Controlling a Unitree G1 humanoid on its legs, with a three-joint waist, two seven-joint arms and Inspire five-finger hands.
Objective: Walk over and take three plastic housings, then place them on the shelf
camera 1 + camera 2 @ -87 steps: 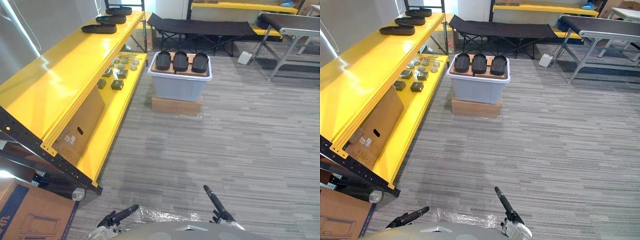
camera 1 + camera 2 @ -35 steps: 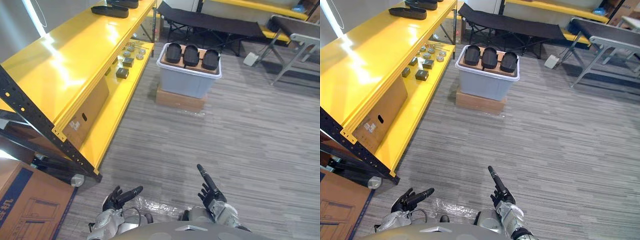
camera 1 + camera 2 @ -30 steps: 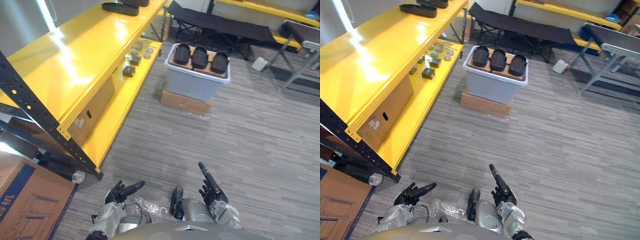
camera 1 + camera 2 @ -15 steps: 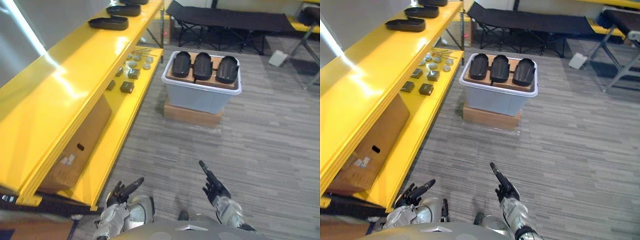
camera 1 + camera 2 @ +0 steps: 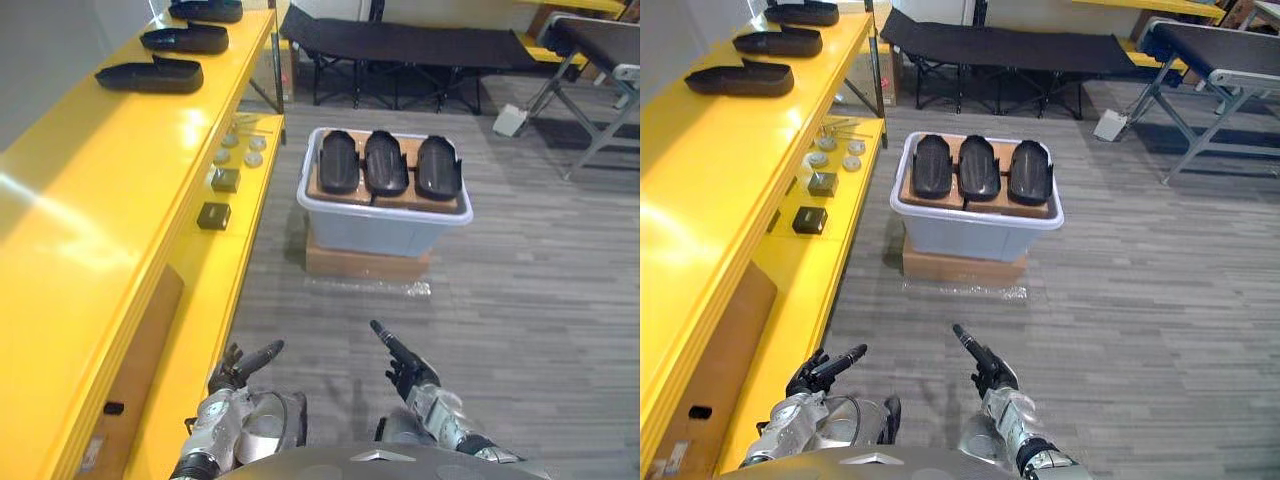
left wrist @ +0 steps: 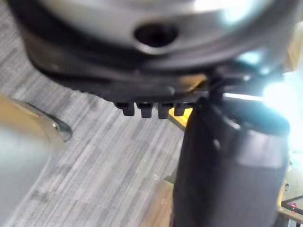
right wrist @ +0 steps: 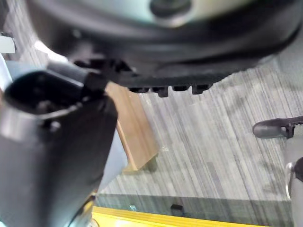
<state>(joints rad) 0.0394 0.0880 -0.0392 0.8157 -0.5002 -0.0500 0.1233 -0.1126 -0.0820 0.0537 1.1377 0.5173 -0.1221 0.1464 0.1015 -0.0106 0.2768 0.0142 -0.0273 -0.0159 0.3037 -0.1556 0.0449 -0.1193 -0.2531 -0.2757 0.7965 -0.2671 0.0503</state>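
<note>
Facing three housings [image 5: 386, 163] atop a grey bin [image 5: 385, 228], yellow shelf [image 5: 90, 200] left, left hand [image 5: 230, 377] and right hand [image 5: 407, 371] near, fingers straight, empty.

Blk left hand [image 5: 233, 374]; right hand [image 5: 407, 367]

Bare grey floor [image 5: 1120, 300] runs from the left hand [image 5: 812, 378] and right hand [image 5: 990, 376] up to the bin [image 5: 975, 235]; only some clear plastic film lies between. Bin open from above, three plastic housings [image 5: 980, 167] side by side on top. Cot [image 5: 1010, 45] stands just behind it. Yellow shelf [image 5: 700, 190] walls the left side; its near top is bare, shelved housings [image 5: 738, 78] at the far end.
</note>
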